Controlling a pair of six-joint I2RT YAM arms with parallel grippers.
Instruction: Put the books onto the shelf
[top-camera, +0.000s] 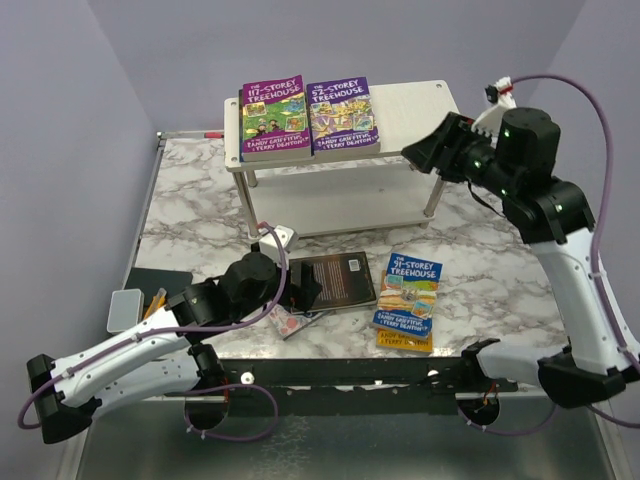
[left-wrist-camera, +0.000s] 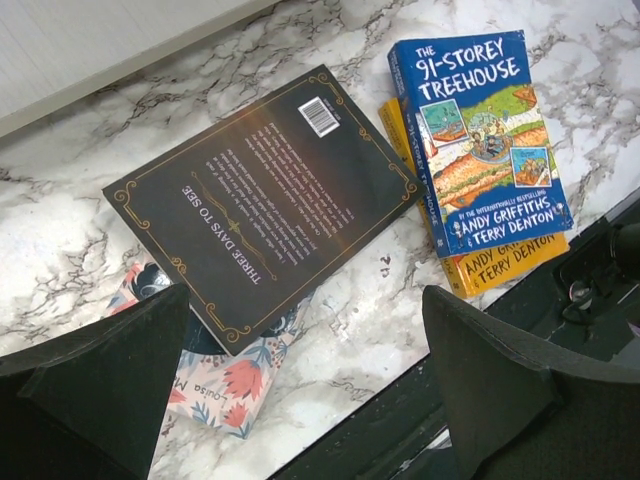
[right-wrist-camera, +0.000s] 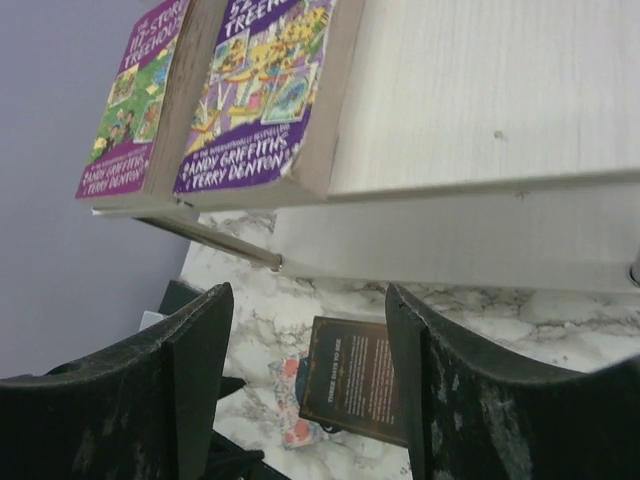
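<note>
Top external view, listed from the near edge outward.

1. Left gripper: fully spread and holding nothing, hanging low over the books nearest the arm bases. In the left wrist view its two dark fingers frame the lower corners.
2. Pink floral book: flat on the marble table, mostly covered, with one corner showing at the near-left.
3. Dark brown book: lies across the floral one, back cover up, with a barcode at one corner and a gold border.
4. Orange book: flat on the table to the right of the dark one, and the lower of a pair.
5. Blue book: titled "91-Storey Treehouse", face up on the orange one and shifted slightly, so the orange edge shows.
6. Small grey case: at the table's left edge, well apart from the books.
7. Shelf: a white two-tier rack at the far side of the table.
8. Two purple books and: flat and face up, side by side and touching, on the left part of the upper tier. The right part is bare board.
9. Right gripper: raised beside the right end of the upper tier, with its fingers parted and nothing between them.
</note>
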